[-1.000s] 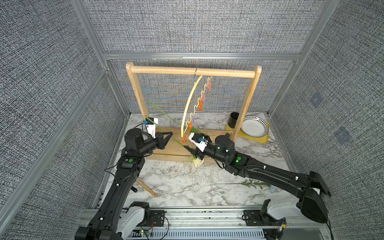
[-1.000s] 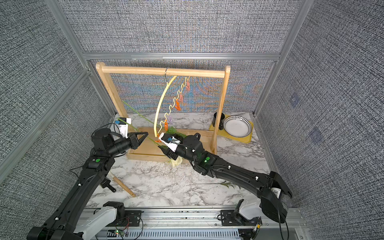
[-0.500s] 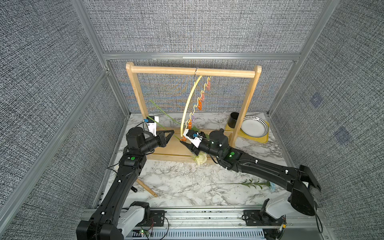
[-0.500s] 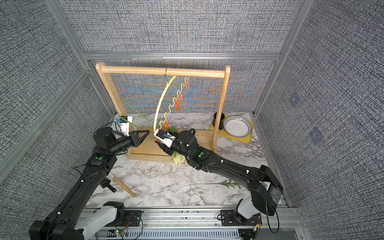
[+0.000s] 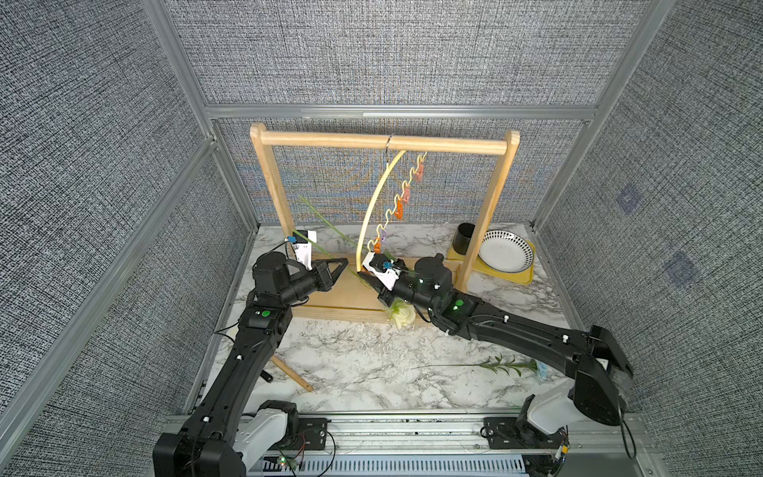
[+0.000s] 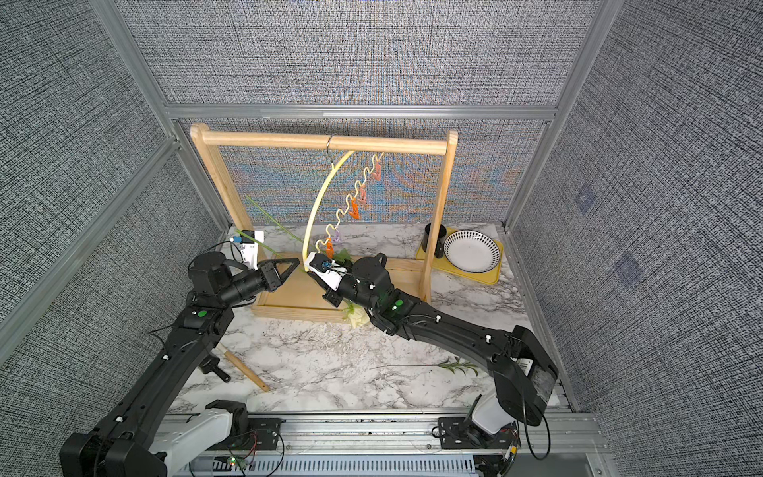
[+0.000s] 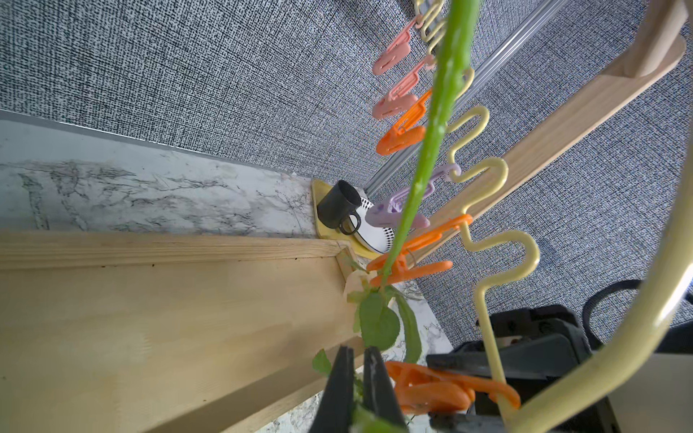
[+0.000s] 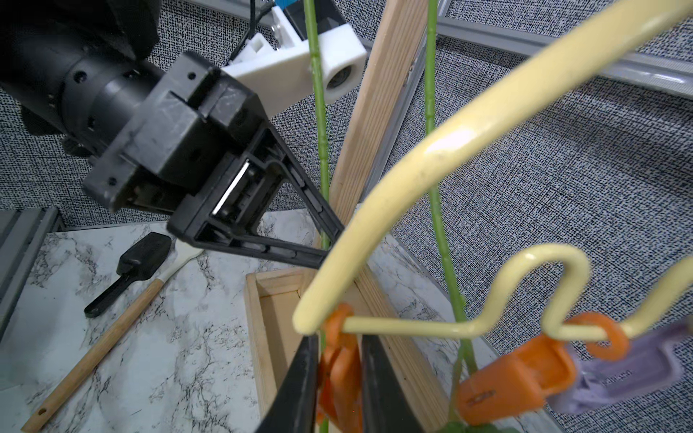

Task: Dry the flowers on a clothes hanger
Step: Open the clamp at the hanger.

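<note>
Grey woven walls [image 5: 371, 62] are enclosing a marble tabletop [image 5: 363, 363], where a wooden rack [image 5: 322, 139] is standing at the back. Its top bar is carrying the hanger [image 5: 373, 206] by a metal hook. The hanger is tilting steeply, so its low end is hanging between the two arms, above the rack's base.

The left fingers [image 7: 339, 393] are pressing together on a green stem [image 8: 318, 112], which is slanting up past the left wrist camera. The right fingers [image 8: 300, 382] are closing in from both sides on the orange end clip [image 8: 339, 375] and touching it. A second stem [image 7: 422, 165] is passing through the next orange clip [image 7: 431, 267], with a purple clip [image 7: 386, 217] hanging just beyond.

A cream rose [image 5: 400, 316] is hanging head-down under the right wrist, in front of the rack's base. The blue flower [image 5: 501, 365] is lying flat on the tabletop near the right arm's base, well apart from the hanger.

A black cup [image 5: 466, 239] and a plate [image 5: 505, 256] are sitting on a yellow tray [image 5: 524, 274] in the far right corner. A wooden-handled spatula [image 5: 291, 373] is lying by the left arm.
</note>
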Motion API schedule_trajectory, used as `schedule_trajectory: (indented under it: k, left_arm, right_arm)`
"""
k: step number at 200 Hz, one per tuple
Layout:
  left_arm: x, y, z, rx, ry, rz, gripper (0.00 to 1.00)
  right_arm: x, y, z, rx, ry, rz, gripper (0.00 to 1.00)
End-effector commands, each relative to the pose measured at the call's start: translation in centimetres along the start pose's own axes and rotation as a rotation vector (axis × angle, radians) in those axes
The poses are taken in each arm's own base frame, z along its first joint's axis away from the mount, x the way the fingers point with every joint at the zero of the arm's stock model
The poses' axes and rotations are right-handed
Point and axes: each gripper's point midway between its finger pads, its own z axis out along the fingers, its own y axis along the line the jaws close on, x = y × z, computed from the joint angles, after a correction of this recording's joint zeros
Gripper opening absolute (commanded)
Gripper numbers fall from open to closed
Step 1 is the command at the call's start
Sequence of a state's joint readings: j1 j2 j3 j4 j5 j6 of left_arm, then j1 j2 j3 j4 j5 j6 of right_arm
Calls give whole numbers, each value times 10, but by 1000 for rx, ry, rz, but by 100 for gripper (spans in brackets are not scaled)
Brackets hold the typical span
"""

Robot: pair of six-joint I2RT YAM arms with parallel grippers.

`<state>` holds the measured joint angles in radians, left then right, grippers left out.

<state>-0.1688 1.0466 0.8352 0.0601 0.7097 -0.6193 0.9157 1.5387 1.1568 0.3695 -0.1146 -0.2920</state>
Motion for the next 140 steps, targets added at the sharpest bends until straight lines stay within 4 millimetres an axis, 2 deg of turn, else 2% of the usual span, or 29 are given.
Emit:
schedule_trajectory:
  k: [1,29,66,140]
  left_arm:
    - [-7,-2,1,7,-25,-17,2]
    - [-8,-1,4,5,-5,-97,2]
    - [-6,-14,12,71,98,-143,2]
    - [-4,-22,13,80,177,-126,2]
  right_arm:
    - [-7,2,-1,-17,-26,20,21]
    - [-9,3,-3,-46,-53,49,22]
    - [-15,4,-8,-89,-93,61,22]
    - [-17,0,-13,-96,-94,39,21]
